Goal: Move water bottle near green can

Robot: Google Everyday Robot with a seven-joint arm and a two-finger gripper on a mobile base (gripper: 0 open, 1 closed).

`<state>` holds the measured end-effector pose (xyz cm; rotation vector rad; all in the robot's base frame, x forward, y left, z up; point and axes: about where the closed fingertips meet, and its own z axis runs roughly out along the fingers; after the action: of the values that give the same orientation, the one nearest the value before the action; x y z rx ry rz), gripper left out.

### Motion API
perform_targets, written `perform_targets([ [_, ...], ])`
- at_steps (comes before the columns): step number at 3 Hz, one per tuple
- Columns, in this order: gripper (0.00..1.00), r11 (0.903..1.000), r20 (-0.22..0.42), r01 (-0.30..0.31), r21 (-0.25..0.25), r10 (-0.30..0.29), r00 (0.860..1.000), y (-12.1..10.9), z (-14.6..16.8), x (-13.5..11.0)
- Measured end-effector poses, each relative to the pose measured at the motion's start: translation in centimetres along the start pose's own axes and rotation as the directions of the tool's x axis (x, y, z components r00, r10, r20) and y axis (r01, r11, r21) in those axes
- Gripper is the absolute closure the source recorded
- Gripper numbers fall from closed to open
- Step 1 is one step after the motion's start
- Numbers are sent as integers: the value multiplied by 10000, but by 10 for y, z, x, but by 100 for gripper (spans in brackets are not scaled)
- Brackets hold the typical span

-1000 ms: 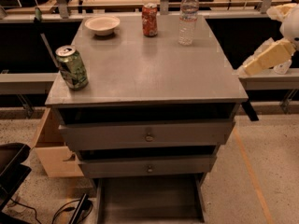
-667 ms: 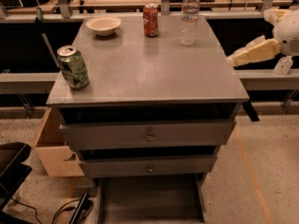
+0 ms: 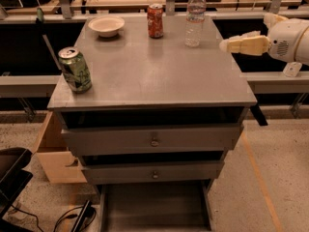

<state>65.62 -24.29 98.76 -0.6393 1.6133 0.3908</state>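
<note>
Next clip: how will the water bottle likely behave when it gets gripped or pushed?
The water bottle is tall and narrow, so a push high up would probably tip it. Its ribbed clear plastic may flex under a squeeze. The gripper hovers beside it at the table edge, not touching.

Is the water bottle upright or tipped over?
Upright: the water bottle stands on its base on the table, white cap on top. The gripper is beside it, off the table edge, not touching.
</note>
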Motion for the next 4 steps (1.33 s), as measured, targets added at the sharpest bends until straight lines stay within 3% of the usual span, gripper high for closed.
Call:
perform_targets([
  [2,0,9999,204,58,111,-60,9998,-7,18,-2],
  [4,0,10000,814,32,94,-40,9967,-44,91,-2],
])
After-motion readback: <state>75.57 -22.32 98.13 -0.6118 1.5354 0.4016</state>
